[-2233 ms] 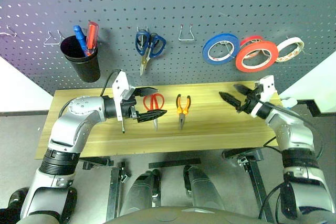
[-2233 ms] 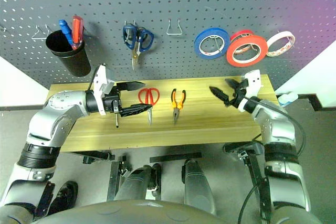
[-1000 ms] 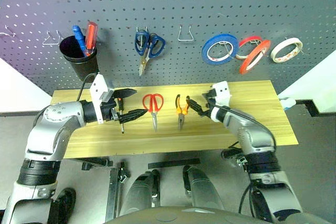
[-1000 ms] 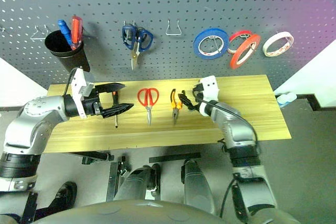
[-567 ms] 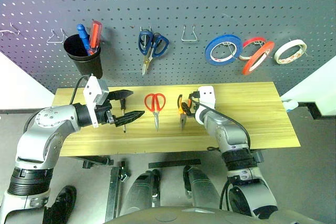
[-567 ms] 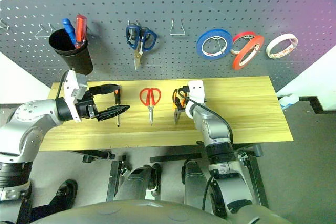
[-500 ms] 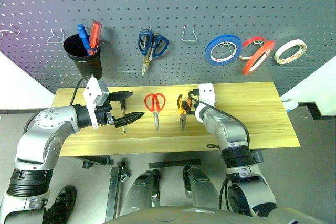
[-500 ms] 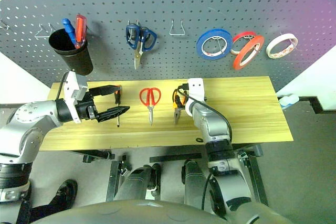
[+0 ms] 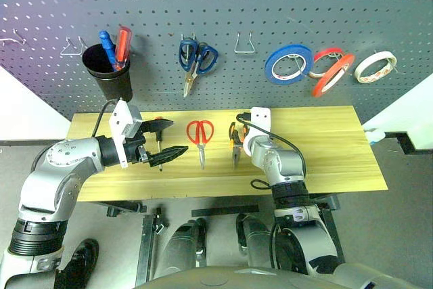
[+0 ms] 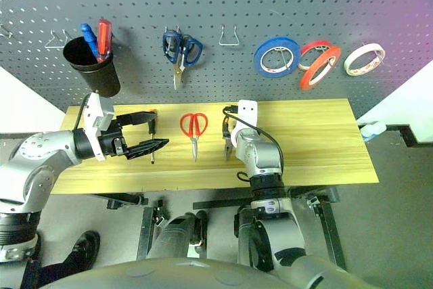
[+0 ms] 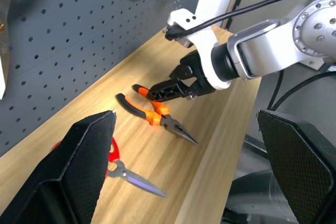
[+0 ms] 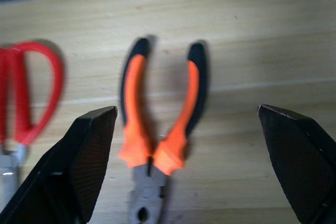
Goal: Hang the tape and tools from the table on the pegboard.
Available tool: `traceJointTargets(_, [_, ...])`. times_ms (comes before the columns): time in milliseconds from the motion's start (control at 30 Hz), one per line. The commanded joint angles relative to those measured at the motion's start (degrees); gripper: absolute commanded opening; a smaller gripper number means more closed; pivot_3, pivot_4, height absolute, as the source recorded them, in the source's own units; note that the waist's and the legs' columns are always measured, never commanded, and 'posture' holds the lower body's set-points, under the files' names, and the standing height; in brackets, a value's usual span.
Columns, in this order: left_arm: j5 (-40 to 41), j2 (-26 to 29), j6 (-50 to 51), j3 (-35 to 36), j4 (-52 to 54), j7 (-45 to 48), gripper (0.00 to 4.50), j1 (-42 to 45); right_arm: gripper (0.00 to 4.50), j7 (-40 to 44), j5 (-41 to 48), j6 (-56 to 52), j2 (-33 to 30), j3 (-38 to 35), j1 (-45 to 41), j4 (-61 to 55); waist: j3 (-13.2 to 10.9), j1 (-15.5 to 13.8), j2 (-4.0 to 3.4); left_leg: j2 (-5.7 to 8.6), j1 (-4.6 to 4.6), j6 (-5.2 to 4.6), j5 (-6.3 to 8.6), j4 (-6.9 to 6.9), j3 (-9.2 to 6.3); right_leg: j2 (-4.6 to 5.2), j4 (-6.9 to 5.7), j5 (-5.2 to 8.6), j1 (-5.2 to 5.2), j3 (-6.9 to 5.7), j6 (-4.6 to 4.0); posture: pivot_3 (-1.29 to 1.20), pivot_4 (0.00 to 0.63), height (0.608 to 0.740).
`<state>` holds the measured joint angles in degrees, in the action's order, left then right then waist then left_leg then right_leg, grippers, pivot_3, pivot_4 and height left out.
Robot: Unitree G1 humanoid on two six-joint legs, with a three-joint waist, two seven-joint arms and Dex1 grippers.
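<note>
The pliers lie on the table, handles toward the pegboard. My right gripper hovers open just over them, one finger to each side. Red-handled scissors lie to their left. Farther left lies the slim screwdriver, and my left gripper stands open above it, holding nothing. The thin red tape hangs tilted on the pegboard at the right.
On the pegboard hang a black cup with a blue and a red screwdriver, blue scissors, an empty wire hook, a blue roll, a red roll with a white core and a whitish roll.
My right arm has swung from the table's right end leftward to the pliers and tipped its gripper down over them. The left gripper drew back from the scissors toward the screwdriver.
</note>
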<state>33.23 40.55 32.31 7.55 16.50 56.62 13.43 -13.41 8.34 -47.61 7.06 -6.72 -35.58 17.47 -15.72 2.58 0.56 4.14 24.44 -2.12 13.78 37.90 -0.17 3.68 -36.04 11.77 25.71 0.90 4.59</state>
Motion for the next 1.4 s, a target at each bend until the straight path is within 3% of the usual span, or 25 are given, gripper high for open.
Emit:
traceJointTargets(33, [1.28,0.75,0.38,0.73,2.70,-0.22,4.50,-0.36,4.48,1.49,1.31,1.09,3.31,1.05,-2.31,-0.40,0.00,0.01,0.00,0.00,0.00,0.00,0.00,0.00,0.00,0.00,0.00,0.00,0.00,0.00,0.00,0.00,0.281,0.740])
traceJointTargets(700, [2.32,1.37,1.75,0.95,4.30,-0.78,4.50,-0.88,4.48,4.61,3.74,3.47,4.50,3.18,-2.22,5.57,-0.05,-0.01,-0.01,0.00,0.00,0.10,-0.07,-0.58,-0.01,0.00,0.15,0.11,0.21,0.00,-0.17,0.01,0.284,0.740])
traceJointTargets(1333, [3.16,2.19,2.30,1.10,5.27,-1.12,4.50,-0.88,4.48,3.07,-0.74,6.68,2.04,4.97,-4.24,12.39,-0.05,-0.01,0.00,0.00,0.07,0.25,-0.17,-0.84,-0.01,0.00,0.08,0.15,0.46,-0.01,-0.24,0.03,0.281,0.740])
traceJointTargets(1400, [3.59,2.29,2.63,1.36,5.25,-1.26,4.50,-0.65,4.11,3.11,-1.09,6.53,1.86,5.19,-4.39,13.34,-0.05,-0.01,0.00,-0.01,0.07,0.25,-0.17,-0.83,-0.01,0.00,0.08,0.16,0.46,-0.01,-0.26,0.03,0.282,0.740])
